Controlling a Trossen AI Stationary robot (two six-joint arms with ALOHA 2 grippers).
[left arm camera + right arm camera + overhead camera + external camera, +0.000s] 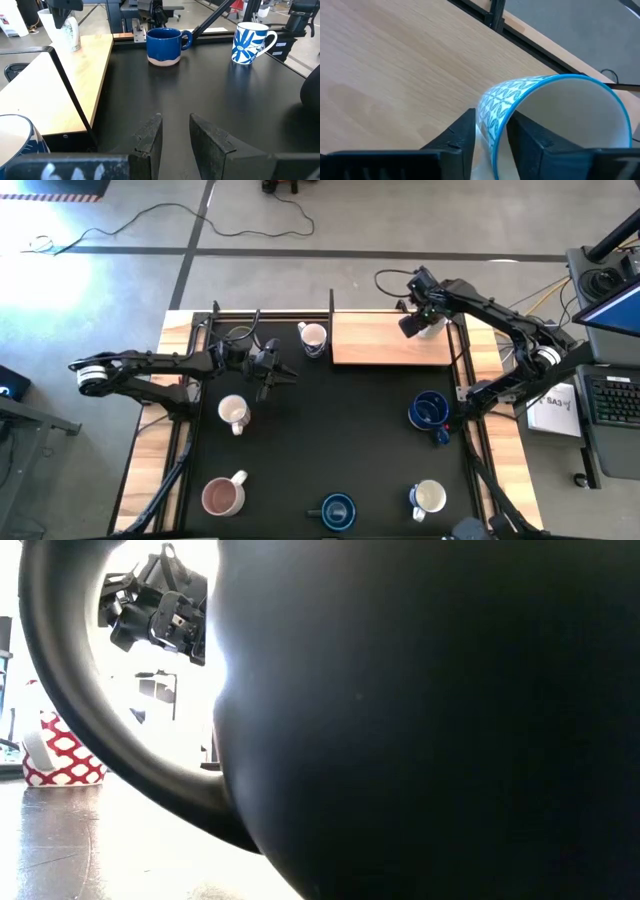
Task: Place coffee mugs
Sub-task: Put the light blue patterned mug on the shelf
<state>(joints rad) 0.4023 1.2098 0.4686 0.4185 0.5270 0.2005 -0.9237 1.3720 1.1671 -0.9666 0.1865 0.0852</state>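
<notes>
Mug (pixel 540 115) with a blue pattern sits pinched by its rim in the right gripper (pixel 491 131), over the wooden board's (pixel 385 340) right end. Glazed ceramic, probably stiff, slippery and chippable. Left gripper (pixel 175 131), fingers apart and empty, waits left of the board.

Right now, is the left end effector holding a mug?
No: the left end effector is open over bare black mat, its fingers gripping nothing.
</notes>
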